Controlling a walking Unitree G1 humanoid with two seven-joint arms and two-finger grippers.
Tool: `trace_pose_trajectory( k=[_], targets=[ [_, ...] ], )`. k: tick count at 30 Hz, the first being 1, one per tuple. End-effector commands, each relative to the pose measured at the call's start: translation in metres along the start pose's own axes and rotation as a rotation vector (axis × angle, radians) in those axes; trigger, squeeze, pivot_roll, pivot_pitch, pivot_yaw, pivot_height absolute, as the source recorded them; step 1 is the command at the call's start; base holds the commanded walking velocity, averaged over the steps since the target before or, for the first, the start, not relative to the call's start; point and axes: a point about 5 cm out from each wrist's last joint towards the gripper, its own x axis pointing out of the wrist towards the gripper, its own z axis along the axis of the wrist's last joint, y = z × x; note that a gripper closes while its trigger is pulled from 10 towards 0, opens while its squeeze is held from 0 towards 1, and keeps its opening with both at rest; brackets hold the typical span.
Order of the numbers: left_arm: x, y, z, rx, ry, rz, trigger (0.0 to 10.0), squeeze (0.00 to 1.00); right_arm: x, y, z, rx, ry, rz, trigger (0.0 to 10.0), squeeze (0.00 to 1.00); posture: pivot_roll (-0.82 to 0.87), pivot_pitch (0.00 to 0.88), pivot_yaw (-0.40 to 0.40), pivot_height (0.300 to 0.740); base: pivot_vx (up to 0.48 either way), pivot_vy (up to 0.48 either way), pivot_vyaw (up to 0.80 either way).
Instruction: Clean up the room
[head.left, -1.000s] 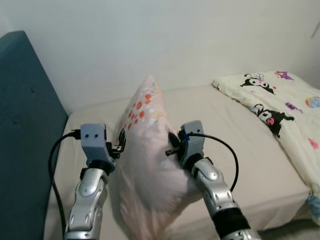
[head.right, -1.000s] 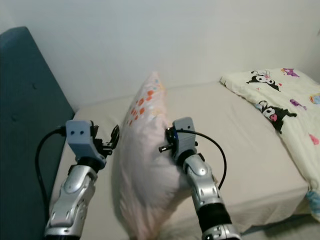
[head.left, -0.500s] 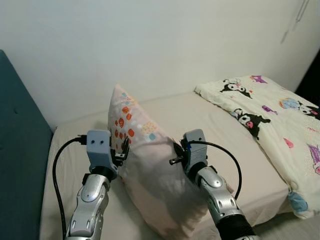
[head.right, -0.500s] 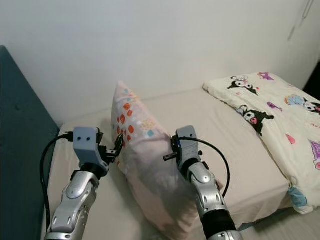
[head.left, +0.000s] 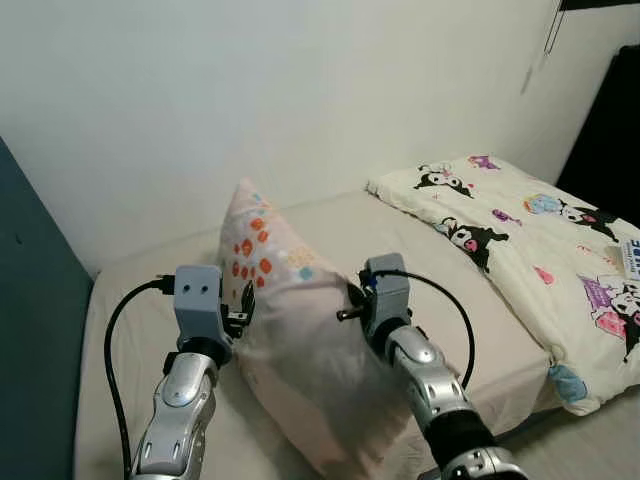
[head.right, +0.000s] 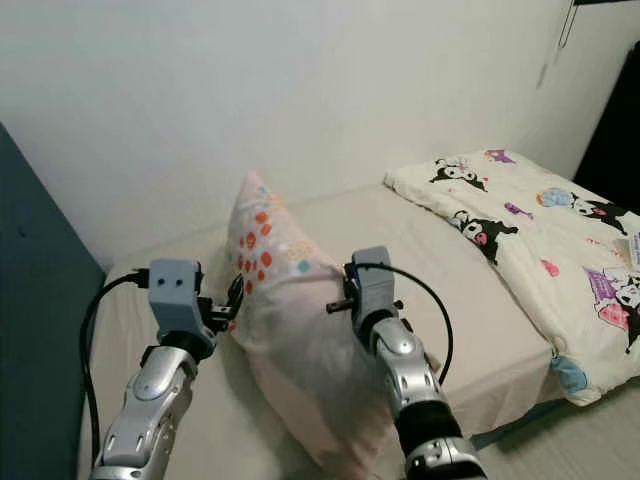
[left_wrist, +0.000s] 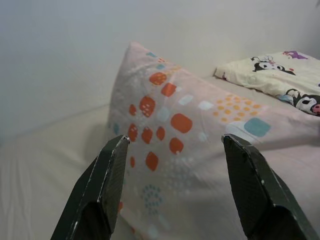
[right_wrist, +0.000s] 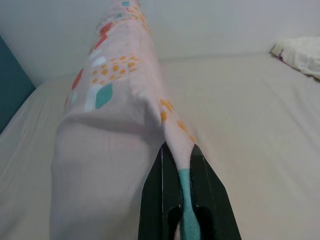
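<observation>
The pillow (head.left: 300, 340) is pink with orange and blue spots. It stands up on one edge, tilted, on the bed (head.left: 380, 250), near the head end by the blue headboard (head.left: 35, 320). It is not lying flat, because I am holding it up.

My right claw (right_wrist: 181, 172) is pinched tight on a fold of the pillow's edge. The cloth is squeezed between my two black fingers (right_wrist: 160, 200), and that keeps the pillow from falling over.

My left claw (left_wrist: 172, 150) is spread wide, with nothing in it. Both fingers sit in front of the spotted end of the pillow. I think the fingers are just beside the cloth and not pressing on it, but it is hard to be sure. It is there to steady the pillow, or to grab it if I need two holds.

Past the pillow the bed sheet is plain and bare. Farther off, at the other end of the bed, lies a cream blanket (head.left: 540, 240) with cartoon pictures, well apart from the pillow. Behind the bed is a white wall (head.left: 250, 90).

I think the job now is to set the pillow down neatly at the head of the bed.
</observation>
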Motion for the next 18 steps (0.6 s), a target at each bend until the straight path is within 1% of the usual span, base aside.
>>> trace_pose_trajectory(
  k=[1,4,12,14,18],
  targets=[
    [0.000,0.003,-0.002,0.027,0.019,0.009,10.0,0.00,0.004,-0.001,0.018,0.011,-0.082,-0.007,10.0,0.00,-0.09,0.000,0.020,0.720,0.000,0.000,0.00],
    [0.000,0.003,-0.002,0.026,0.021,0.011,10.0,0.00,0.004,-0.001,0.018,0.010,-0.083,-0.008,10.0,0.00,-0.09,0.000,0.020,0.720,0.000,0.000,0.00],
    [-0.009,0.006,-0.011,0.007,0.051,0.024,10.0,0.00,0.002,-0.001,0.014,0.040,-0.095,-0.005,10.0,0.00,-0.09,0.000,0.027,0.720,0.000,0.000,0.00],
    [-0.010,0.008,-0.013,0.004,0.056,0.035,10.0,0.00,0.000,-0.003,0.009,0.012,-0.084,-0.008,10.0,0.00,-0.09,0.000,0.026,0.720,0.000,0.000,0.00],
    [-0.010,0.008,-0.013,-0.002,0.059,0.043,10.0,0.00,0.000,-0.002,0.008,-0.007,-0.082,-0.004,10.0,0.00,-0.09,0.000,0.029,0.720,0.000,0.000,0.00]
  ],
)
